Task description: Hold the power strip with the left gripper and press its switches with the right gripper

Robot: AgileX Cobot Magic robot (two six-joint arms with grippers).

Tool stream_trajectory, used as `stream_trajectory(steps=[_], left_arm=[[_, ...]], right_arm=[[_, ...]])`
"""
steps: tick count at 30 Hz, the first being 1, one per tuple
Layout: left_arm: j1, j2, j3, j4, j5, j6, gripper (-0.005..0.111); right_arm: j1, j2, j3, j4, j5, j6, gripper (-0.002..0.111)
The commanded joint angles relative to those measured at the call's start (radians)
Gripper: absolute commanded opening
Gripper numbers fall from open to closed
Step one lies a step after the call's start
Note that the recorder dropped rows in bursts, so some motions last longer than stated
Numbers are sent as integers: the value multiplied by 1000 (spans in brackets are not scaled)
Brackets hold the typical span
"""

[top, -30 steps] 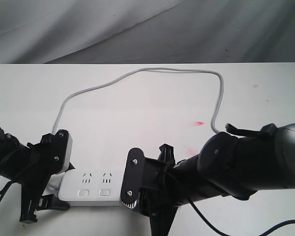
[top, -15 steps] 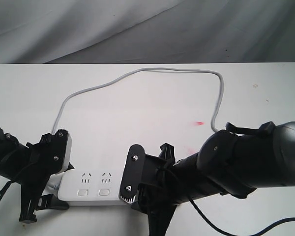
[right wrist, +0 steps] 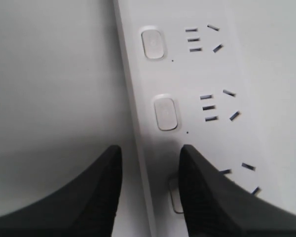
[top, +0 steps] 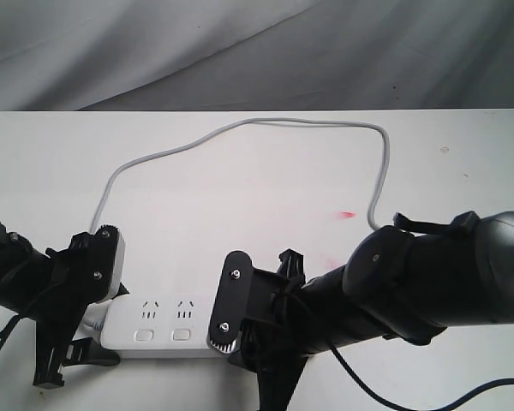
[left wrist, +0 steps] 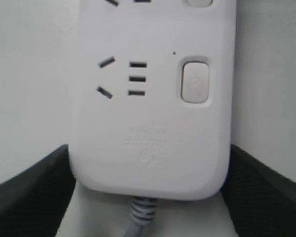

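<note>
- The strip (top: 163, 324) lies flat on the white bench (top: 240, 197), near its front edge, with its length running left to right.
- The left pincer (left wrist: 148, 192) is at the strip's left end, where the cord leaves it.
- Its two black fingers (left wrist: 29, 197) sit against the two long sides, pinching the strip between them.
- The right pincer (right wrist: 148, 197) hangs over the middle of the strip, and its arm hides the strip's right part in the exterior view.
- The right pincer is spread and grips nothing: one finger (right wrist: 207, 197) is over the strip's face, the other over the bare bench just beside the front edge.
- The finger over the strip partly covers one of the switches (top: 146, 335); I cannot tell whether it touches that switch.
- Two sockets (top: 152, 308), each with a switch in front of it, show between the two pincers in the exterior view.
- In the right wrist view two further switches lie clear beyond the fingertips.
- The grey cord (top: 240, 127) runs from the left end away across the bench, curves right, then comes back down and passes out of sight behind the right arm.
- A small red mark (top: 347, 213) is on the bench near the cord's right bend.
</note>
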Motion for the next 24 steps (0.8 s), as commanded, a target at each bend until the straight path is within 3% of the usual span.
stream_trajectory(steps=[1,12,24], left_arm=[[2,5,-2,10,-35,3,54],[2,5,-2,10,-35,3,54],[2,5,-2,10,-35,3,54]], right_arm=[[1,50,31,-15,60,6,36],[1,-195,31,-18,26,10,36],[1,-211,48,-22,33,10,36]])
